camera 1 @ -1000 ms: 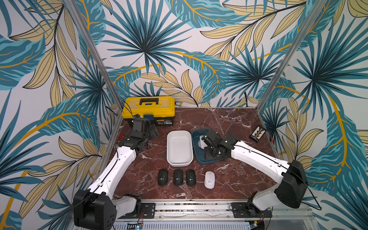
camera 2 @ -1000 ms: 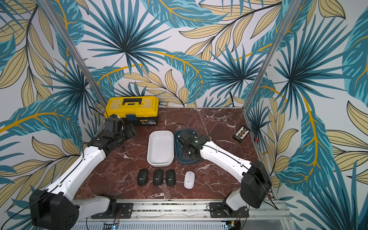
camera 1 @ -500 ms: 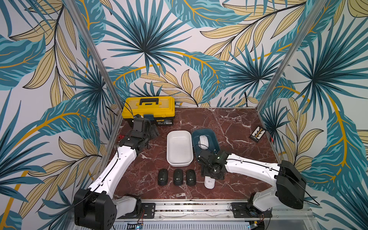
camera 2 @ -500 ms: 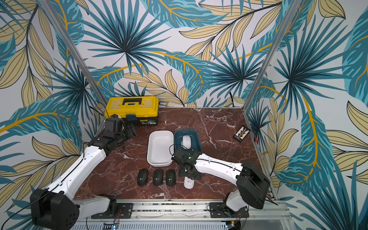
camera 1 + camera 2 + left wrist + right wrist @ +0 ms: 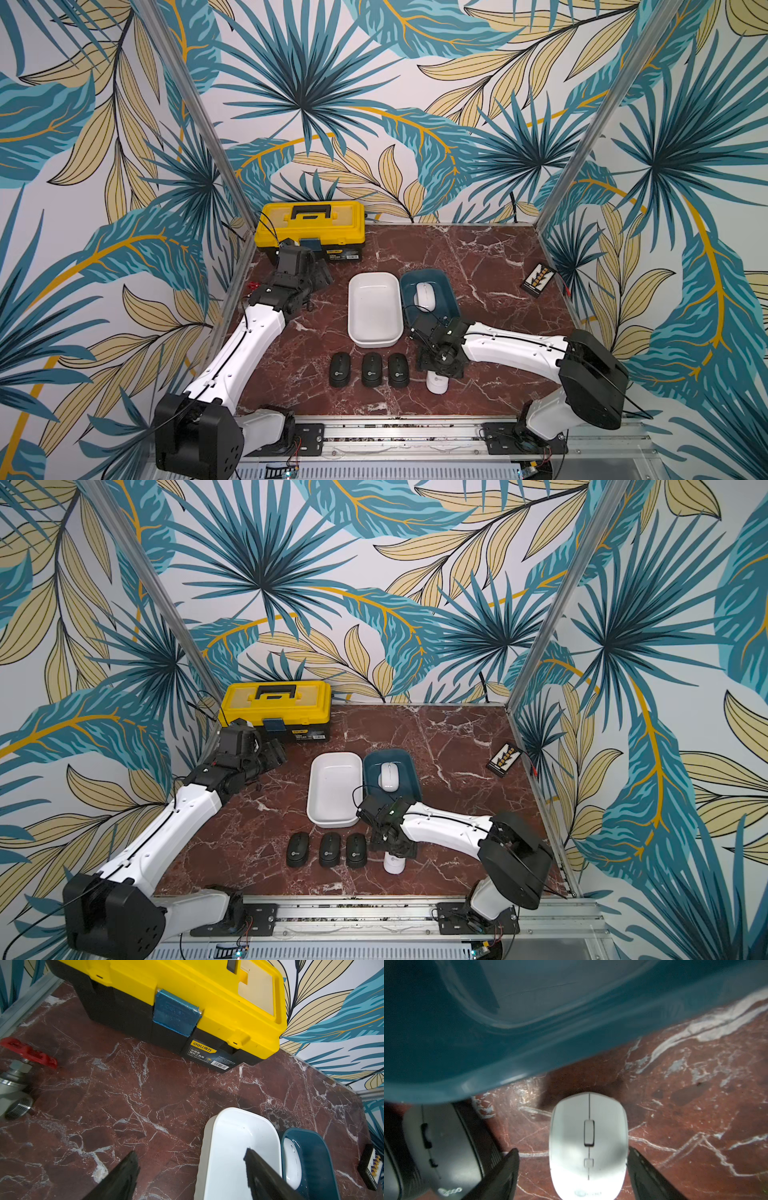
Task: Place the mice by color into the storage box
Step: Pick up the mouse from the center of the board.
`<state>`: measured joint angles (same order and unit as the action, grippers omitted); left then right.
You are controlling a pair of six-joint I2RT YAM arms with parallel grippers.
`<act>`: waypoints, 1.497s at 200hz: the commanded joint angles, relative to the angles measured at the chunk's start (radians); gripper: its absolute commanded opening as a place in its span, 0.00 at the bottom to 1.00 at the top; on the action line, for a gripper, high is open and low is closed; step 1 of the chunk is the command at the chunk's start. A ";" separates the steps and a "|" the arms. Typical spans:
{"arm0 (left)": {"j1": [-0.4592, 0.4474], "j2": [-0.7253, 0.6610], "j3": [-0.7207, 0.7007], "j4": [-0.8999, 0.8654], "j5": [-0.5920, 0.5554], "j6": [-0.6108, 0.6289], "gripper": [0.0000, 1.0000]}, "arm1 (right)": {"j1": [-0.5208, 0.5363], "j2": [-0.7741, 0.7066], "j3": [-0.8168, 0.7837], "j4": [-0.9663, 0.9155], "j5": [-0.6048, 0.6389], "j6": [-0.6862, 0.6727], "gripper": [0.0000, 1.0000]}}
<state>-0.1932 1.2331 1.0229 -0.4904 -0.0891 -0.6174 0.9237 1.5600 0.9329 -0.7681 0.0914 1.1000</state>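
At the front of the marble surface (image 5: 478, 257), just beside the row of three black mice (image 5: 371, 369), the shorter white mouse (image 5: 588, 1147) lies flat with its scroll wheel up. In both top views it is partly hidden under the right end effector (image 5: 440, 365). The right wrist view shows that end effector released, with one finger (image 5: 508, 1167) on each side of the mouse's logo end. Bare marble shows in both gaps, so nothing is grasped. The nearest black mouse (image 5: 442, 1147) sits just outside one finger. Behind them the dark teal bin (image 5: 428, 274) holds the longer white mouse (image 5: 424, 296), and the white bin (image 5: 374, 316) stands just beside it. Well apart, near the yellow toolbox (image 5: 309, 228), the left end effector (image 5: 190, 1154) hangs released over the surface, fingers spread with nothing between them.
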 commanded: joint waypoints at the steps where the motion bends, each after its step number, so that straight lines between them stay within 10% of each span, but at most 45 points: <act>1: -0.003 0.011 -0.012 0.002 0.003 0.004 0.83 | 0.006 0.002 -0.021 -0.017 0.005 0.024 0.82; 141: -0.003 0.019 -0.021 -0.001 0.017 -0.016 0.83 | 0.005 0.064 -0.059 0.047 -0.027 0.011 0.81; 202: -0.002 0.016 -0.018 -0.005 0.009 -0.011 0.83 | 0.006 0.051 -0.071 0.067 -0.040 -0.001 0.46; 299: -0.001 0.020 -0.027 0.006 0.014 -0.020 0.83 | 0.005 -0.097 0.110 -0.195 0.042 -0.125 0.43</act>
<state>-0.1932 1.2457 1.0229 -0.4911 -0.0814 -0.6231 0.9237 1.5185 0.9615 -0.8433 0.0883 1.0302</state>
